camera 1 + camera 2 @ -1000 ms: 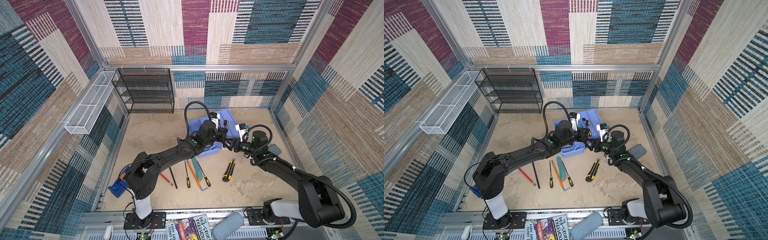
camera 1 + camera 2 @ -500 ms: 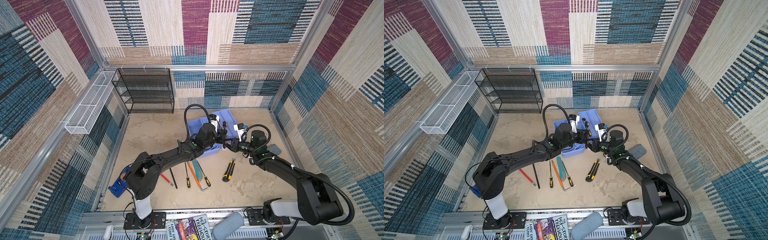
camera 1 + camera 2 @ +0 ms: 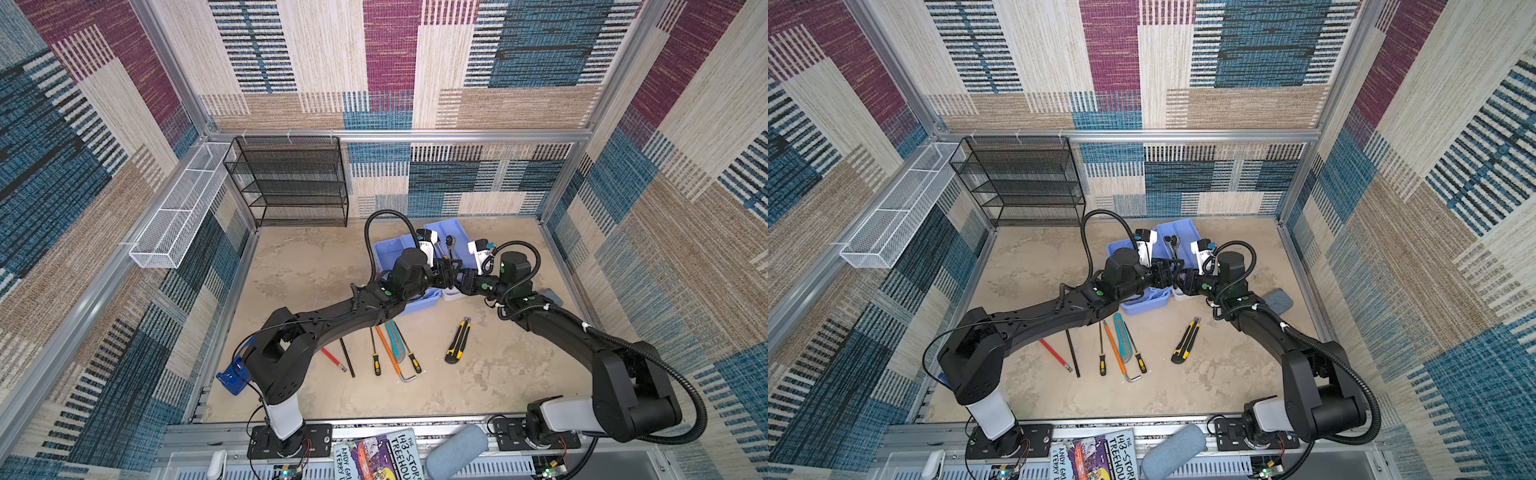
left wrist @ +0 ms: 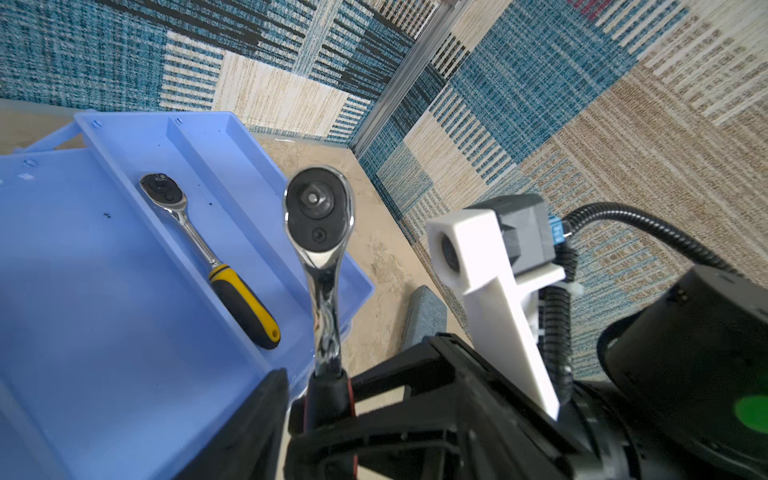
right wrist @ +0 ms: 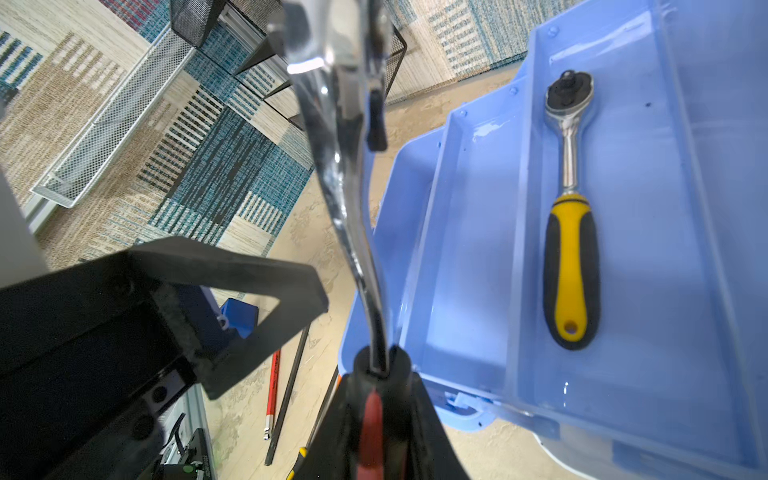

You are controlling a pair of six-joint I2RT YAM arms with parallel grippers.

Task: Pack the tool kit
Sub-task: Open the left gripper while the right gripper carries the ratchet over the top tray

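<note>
The tool kit's lavender-blue box stands open at the back middle, and a yellow-handled ratchet lies in its tray. Both grippers meet just in front of it. A chrome ratchet with a black-and-red handle stands up between them. My right gripper is shut on that handle. My left gripper is open, with one finger clear of the handle. Several slim tools and a yellow-black knife lie on the floor.
A black wire shelf stands at the back left beside a white mesh basket on the left wall. A dark blue tape dispenser sits under the left arm. A grey pouch lies at the right.
The right gripper has closed on the ratchet's handle. The left gripper, which was shut on it, has opened. Both arms have hardly moved.
</note>
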